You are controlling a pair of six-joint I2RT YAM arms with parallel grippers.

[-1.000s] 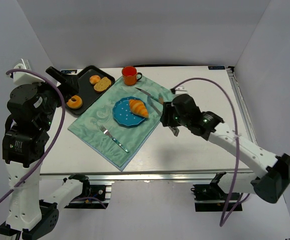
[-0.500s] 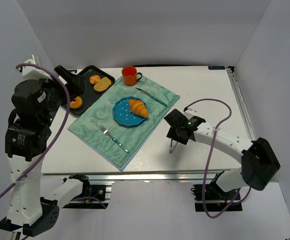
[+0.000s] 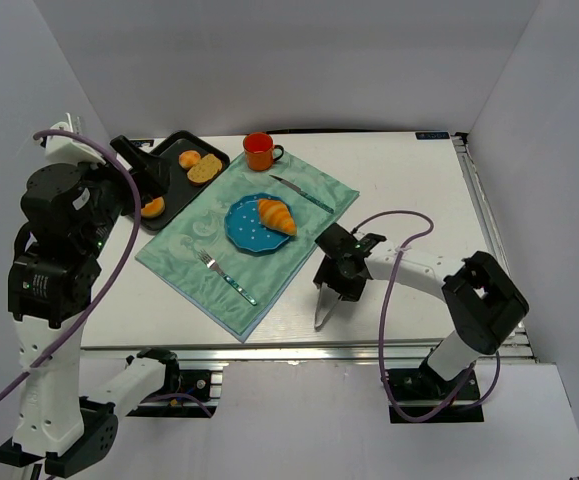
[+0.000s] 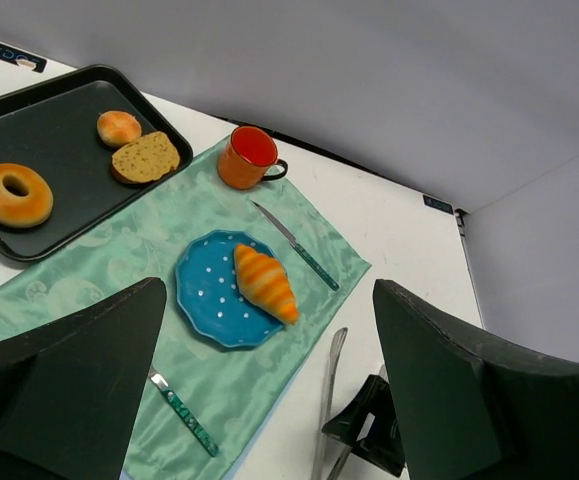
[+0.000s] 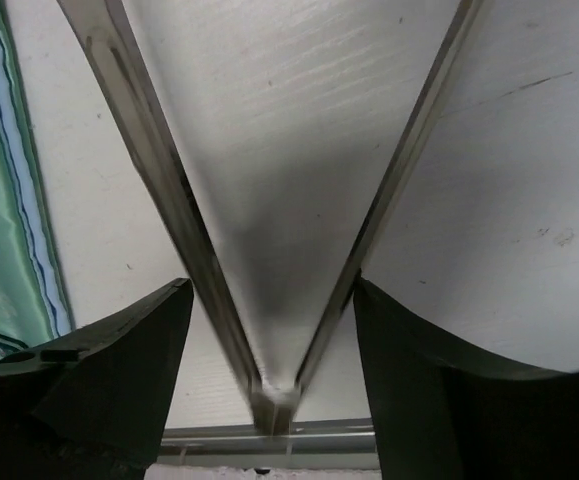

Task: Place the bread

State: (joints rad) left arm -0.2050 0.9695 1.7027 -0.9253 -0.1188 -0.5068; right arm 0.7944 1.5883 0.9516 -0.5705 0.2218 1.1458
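The bread, a golden-brown croissant (image 3: pixel 277 216), lies on the right side of the blue dotted plate (image 3: pixel 244 228) on the green cloth; it also shows in the left wrist view (image 4: pixel 264 282). My right gripper (image 3: pixel 333 283) is low on the white table to the right of the cloth, well in front of the plate. It is opening around metal tongs (image 3: pixel 323 308), whose arms spread in a V between its fingers (image 5: pixel 269 290) and whose tips point at the table's front edge. My left gripper (image 3: pixel 145 172) is open and empty, held high over the black tray (image 4: pixel 269 320).
The black tray (image 3: pixel 174 148) at the back left holds a donut (image 4: pixel 12 194), a small bun (image 3: pixel 188 158) and a toast slice (image 3: pixel 205 170). An orange mug (image 3: pixel 259 151) stands on the back corner of the cloth (image 3: pixel 184 255). A knife (image 3: pixel 302 194) and a fork (image 3: pixel 227 279) flank the plate.
My right arm has swung from beside the plate toward the table's front edge and lowered the tongs to the table. My left gripper has shifted a little over the tray.
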